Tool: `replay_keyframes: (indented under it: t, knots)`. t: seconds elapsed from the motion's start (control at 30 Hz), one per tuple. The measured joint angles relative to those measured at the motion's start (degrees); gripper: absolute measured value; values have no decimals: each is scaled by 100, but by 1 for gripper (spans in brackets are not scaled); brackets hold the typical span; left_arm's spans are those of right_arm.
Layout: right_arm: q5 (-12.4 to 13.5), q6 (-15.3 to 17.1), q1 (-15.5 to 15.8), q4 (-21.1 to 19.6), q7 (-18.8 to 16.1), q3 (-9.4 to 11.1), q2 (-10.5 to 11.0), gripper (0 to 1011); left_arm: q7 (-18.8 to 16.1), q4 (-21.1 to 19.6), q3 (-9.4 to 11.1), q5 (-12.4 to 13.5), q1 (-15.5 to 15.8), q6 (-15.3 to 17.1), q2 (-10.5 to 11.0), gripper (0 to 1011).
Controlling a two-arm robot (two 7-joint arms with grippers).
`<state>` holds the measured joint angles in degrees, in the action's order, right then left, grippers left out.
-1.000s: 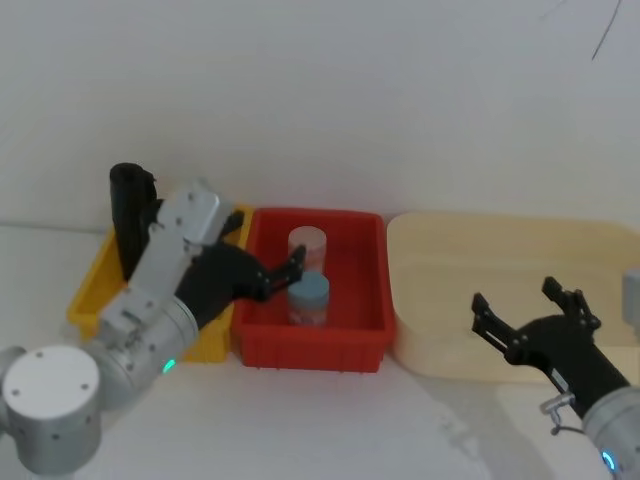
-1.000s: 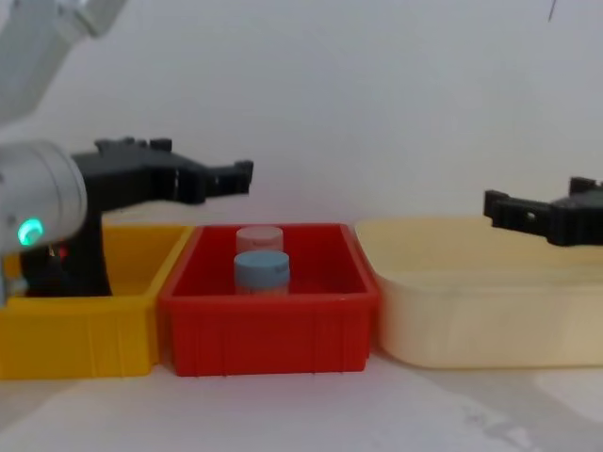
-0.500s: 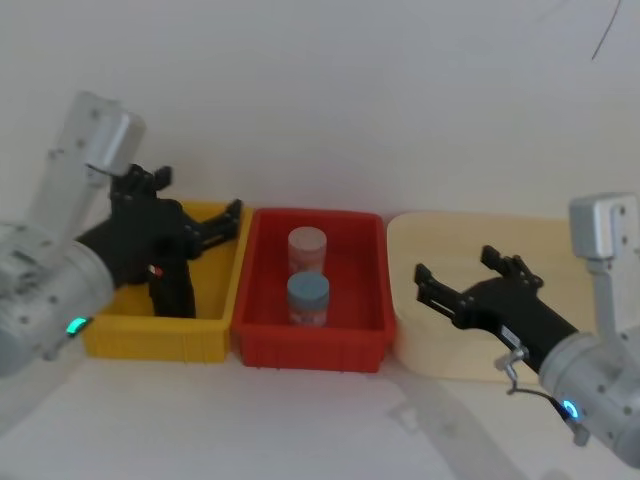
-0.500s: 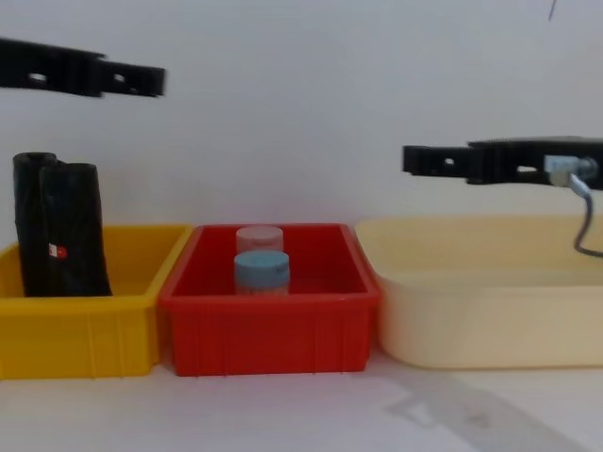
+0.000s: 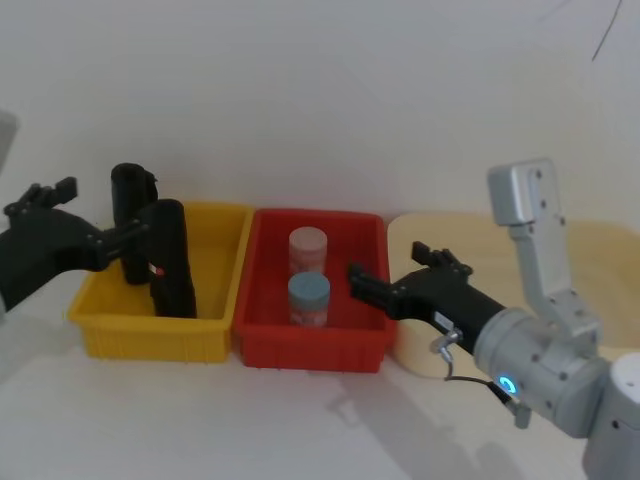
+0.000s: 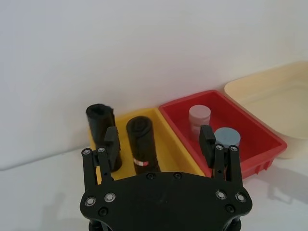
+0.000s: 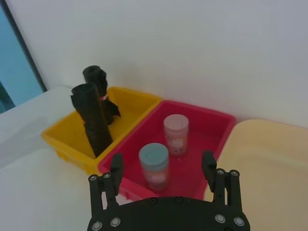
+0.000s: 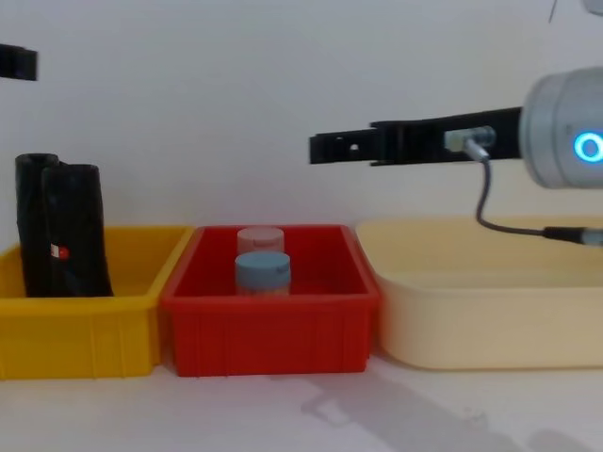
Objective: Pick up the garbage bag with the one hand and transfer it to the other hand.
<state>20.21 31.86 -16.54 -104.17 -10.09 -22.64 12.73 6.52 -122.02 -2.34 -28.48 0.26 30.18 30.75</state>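
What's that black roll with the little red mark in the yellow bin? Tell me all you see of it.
The garbage bag is a smooth black roll of plastic with a small red-white mark on its side. It stands nearly upright in the yellow bin, rising above its rim, beside a lumpier black roll. Nothing grips it.

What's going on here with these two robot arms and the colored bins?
Nothing is held yet. The garbage bag stands upright in the yellow bin beside a lumpier black roll. The left gripper, open, hovers to the left of that bin, facing the rolls. The right gripper, also open, hangs above the right side of the red bin, which holds two jars.
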Motion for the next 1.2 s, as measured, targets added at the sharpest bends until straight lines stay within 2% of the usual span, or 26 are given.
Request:
replay_keyframes:
  t: [0.03,0.23,0.37,0.57,0.77,0.83,0.87,0.97,1.03,1.07,1.2]
  knots:
    - [-2,61,-45,30,8,-45,-44,1001,44,1,-95,-41,-83,-53,0,1001]
    - [-40,228,-193,159,42,-201,-203,1001,254,200,-353,-187,-271,-339,4,1001]
    - [-95,310,-325,329,60,-331,-344,1001,403,440,-415,-255,-269,-545,16,1001]
    - [-157,354,-488,569,66,-442,-500,1001,620,895,-392,-315,-113,-832,33,1001]
    - [-205,357,-635,837,61,-504,-614,1001,880,1535,-212,-345,227,-1115,44,1001]
    - [-217,354,-667,907,55,-511,-637,1001,918,1605,-185,-346,270,-1147,45,1001]
    - [-225,351,-697,971,49,-517,-657,1001,1003,1841,-86,-347,429,-1215,45,1001]
    - [-241,341,-754,1086,32,-519,-694,1001,1097,2046,12,-345,579,-1272,44,1001]
    - [-243,340,-789,1171,13,-514,-717,1001,1216,2330,176,-336,807,-1313,42,1001]
    - [-243,340,-795,1184,8,-512,-721,1001,1216,2330,176,-336,807,-1313,42,1001]
    - [-243,341,-842,1286,-30,-488,-748,1001,1345,2650,382,-308,1087,-1317,37,1001]
